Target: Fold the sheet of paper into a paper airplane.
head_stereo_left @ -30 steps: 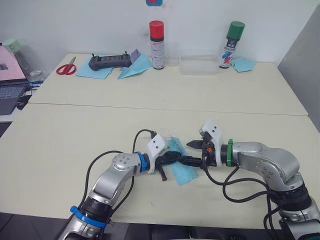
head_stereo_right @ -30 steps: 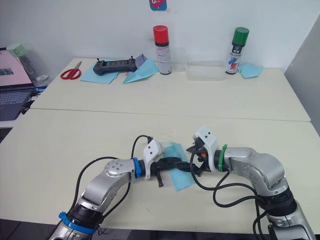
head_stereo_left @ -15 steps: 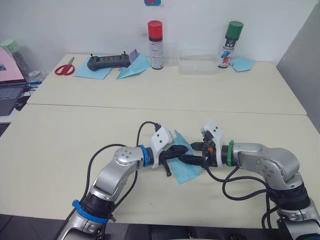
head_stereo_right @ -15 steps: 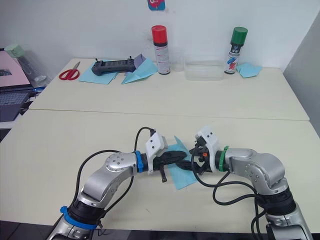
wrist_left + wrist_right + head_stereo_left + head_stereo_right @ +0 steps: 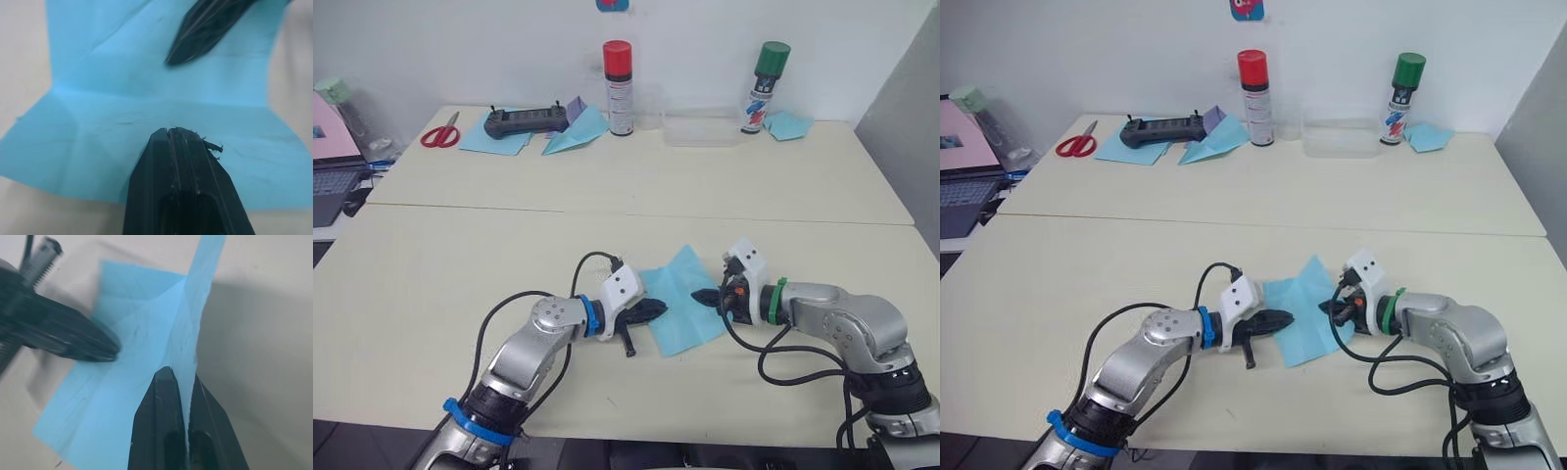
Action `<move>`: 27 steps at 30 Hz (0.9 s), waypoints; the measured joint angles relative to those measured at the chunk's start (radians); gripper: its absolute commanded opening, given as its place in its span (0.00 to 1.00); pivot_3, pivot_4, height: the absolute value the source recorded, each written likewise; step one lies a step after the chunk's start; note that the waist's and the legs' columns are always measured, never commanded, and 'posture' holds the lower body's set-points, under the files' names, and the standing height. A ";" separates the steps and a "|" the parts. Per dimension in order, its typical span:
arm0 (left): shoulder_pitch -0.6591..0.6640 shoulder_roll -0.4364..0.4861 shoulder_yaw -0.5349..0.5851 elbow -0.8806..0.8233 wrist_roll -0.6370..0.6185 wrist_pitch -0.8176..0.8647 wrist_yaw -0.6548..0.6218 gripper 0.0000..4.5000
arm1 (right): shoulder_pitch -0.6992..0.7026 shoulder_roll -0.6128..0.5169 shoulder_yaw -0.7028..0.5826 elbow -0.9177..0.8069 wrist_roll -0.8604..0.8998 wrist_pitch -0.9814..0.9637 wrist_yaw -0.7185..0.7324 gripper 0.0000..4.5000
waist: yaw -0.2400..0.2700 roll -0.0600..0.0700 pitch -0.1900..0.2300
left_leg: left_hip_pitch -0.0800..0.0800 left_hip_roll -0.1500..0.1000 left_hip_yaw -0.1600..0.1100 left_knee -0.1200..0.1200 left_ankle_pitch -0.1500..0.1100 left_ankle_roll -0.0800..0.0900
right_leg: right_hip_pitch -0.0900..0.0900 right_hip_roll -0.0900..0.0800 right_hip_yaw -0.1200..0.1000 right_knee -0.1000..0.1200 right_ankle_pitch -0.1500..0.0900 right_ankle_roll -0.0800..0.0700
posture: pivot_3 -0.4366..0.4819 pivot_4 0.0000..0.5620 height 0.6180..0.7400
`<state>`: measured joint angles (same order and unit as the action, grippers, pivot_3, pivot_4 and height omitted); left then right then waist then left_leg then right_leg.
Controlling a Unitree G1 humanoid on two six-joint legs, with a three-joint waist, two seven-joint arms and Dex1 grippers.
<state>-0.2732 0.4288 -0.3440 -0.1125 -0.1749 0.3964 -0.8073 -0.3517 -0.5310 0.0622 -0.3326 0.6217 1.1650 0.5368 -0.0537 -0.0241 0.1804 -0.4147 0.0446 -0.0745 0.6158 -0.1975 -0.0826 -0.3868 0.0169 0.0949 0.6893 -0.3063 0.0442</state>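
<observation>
The sheet of paper (image 5: 680,315) is light blue and creased, and lies spread open on the near table between my two arms. My left gripper (image 5: 656,310) is shut, its closed tips resting on the sheet's left edge (image 5: 98,122) with nothing between the fingers. My right gripper (image 5: 702,296) is shut on a raised fold at the sheet's right side, and the paper (image 5: 195,308) stands up from between its fingers (image 5: 161,396). The two grippers point at each other, a short gap apart across the sheet.
Along the far table stand a red-capped spray can (image 5: 620,86), a clear tray (image 5: 703,127) and a green-capped spray can (image 5: 766,88). Scissors (image 5: 441,132), a black controller (image 5: 527,120), a blue paper plane (image 5: 578,132) and a blue scrap (image 5: 790,124) lie there too. A laptop (image 5: 333,186) sits at far left.
My right gripper has shut on the sheet's right side and drawn back to the right. The sheet has spread open wider. My left gripper is now at the sheet's left edge.
</observation>
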 measured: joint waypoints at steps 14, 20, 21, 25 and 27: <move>-0.067 0.037 -0.030 0.091 0.044 -0.112 -0.085 0.00 | 0.089 0.167 -0.301 -0.121 0.190 0.426 -0.145 0.01 | 0.002 0.001 -0.001 | 0.000 0.000 0.000 0.000 0.000 0.000 | 0.000 0.000 0.001 0.000 0.000 0.000 | 0.48 0.27 1.00; -0.111 0.048 -0.053 0.144 0.095 -0.186 -0.103 0.00 | 0.119 0.228 -0.335 -0.127 0.193 0.442 -0.205 0.01 | 0.002 0.002 -0.003 | 0.000 0.000 0.000 0.000 0.000 0.000 | 0.001 0.000 0.001 -0.001 0.000 0.001 | 0.48 0.27 1.00; -0.112 0.046 -0.053 0.149 0.095 -0.188 -0.103 0.00 | 0.124 0.236 -0.340 -0.127 0.194 0.442 -0.214 0.01 | 0.002 0.002 -0.004 | 0.001 0.000 0.000 0.000 0.000 0.000 | 0.001 0.000 0.001 -0.001 0.000 0.001 | 0.48 0.27 1.00; -0.112 0.045 -0.053 0.152 0.096 -0.189 -0.107 0.00 | 0.124 0.228 -0.338 -0.125 0.180 0.422 -0.224 0.14 | 0.002 0.002 -0.005 | 0.001 -0.001 0.001 0.000 0.000 0.000 | 0.001 0.000 0.002 -0.001 0.001 0.001 | 0.48 0.27 1.00; -0.110 0.046 -0.051 0.151 0.097 -0.189 -0.113 0.00 | 0.109 0.211 -0.335 -0.112 0.164 0.391 -0.224 0.29 | -0.001 0.002 -0.005 | 0.001 -0.001 0.001 0.000 0.000 0.000 | 0.001 0.000 0.002 -0.001 0.001 0.001 | 0.48 0.27 1.00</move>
<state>-0.3828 0.4752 -0.3955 0.0380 -0.0778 0.2076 -0.9201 -0.2424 -0.3203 -0.2728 -0.4446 0.7856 1.5557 0.3125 -0.0542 -0.0218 0.1753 -0.4135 0.0441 -0.0736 0.6157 -0.1972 -0.0823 -0.3857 0.0170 0.0966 0.6886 -0.3054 0.0454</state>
